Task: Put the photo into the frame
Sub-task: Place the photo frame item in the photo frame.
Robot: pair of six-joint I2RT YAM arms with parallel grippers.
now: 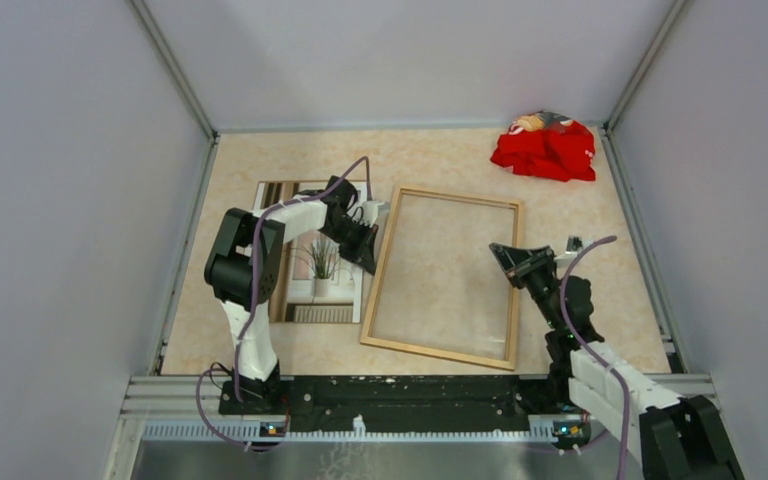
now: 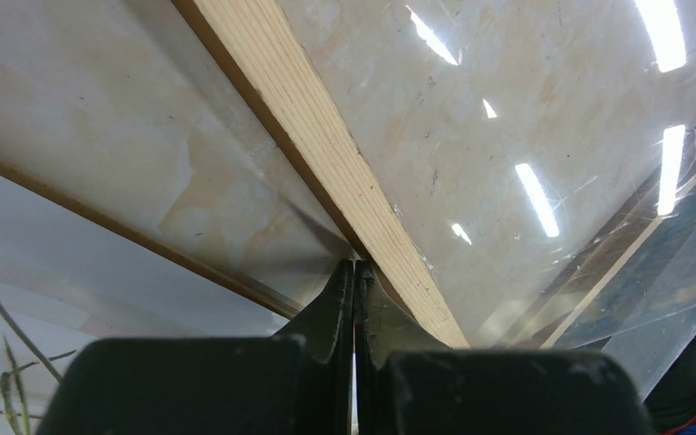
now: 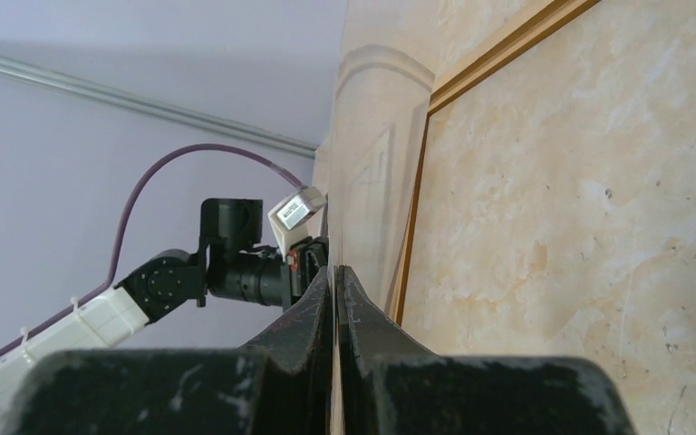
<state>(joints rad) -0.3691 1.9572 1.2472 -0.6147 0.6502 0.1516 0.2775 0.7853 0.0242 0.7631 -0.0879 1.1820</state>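
- Top view first: the frame [image 1: 460,197] lies flat in the middle of the bench [image 1: 440,150], pale wood side up, tilted slightly off square.
- A clear pane [image 2: 526,118] is held up over it by the right gripper; the marbled bench shows through, and ceiling lights glint on it in the left wrist view.
- The photo [image 1: 322,300] is left of centre, picture side up, just beside the frame's left rail. Its plant and radiator are showing, and the left arm [image 1: 255,260] reaches across its top half.
- The left fingers [image 2: 333,308] are pressed tight together, tips right at the outer edge of that left rail, about midway along it.
- I cannot tell whether anything thin is caught between them.
- Over on the right, the right fingers [image 3: 313,317] are also squeezed together, with no gap. They are over the frame's right rail, about a third of the way down it.
- They are well above the rail, not touching it.
- A crumpled red cloth [image 1: 545,150] lies in the upper right corner of the bench, well apart from everything else.
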